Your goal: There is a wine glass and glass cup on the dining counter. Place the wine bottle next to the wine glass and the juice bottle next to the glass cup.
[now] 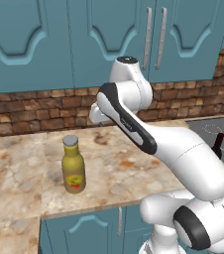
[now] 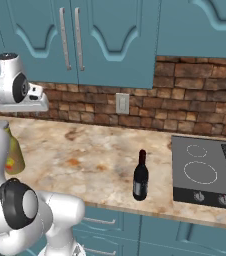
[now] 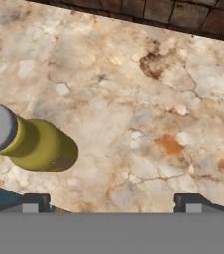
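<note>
Well left of hand [image 3: 112,203]: juice bottle [image 3: 32,141]

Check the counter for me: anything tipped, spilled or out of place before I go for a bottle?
Nothing stands out. The juice bottle and the wine bottle both stand upright and capped on the marbled counter, well apart, with no spill. The tool hangs open above the counter.

The juice bottle [image 1: 73,171] is olive-yellow with a grey cap and red-yellow label. The wine bottle [image 2: 141,177] is nearly black. The counter [image 2: 95,155] is beige-rust marbled.

Even, bright rendered light, soft faint shadows, no glare, slightly coarse pixelation.
</note>
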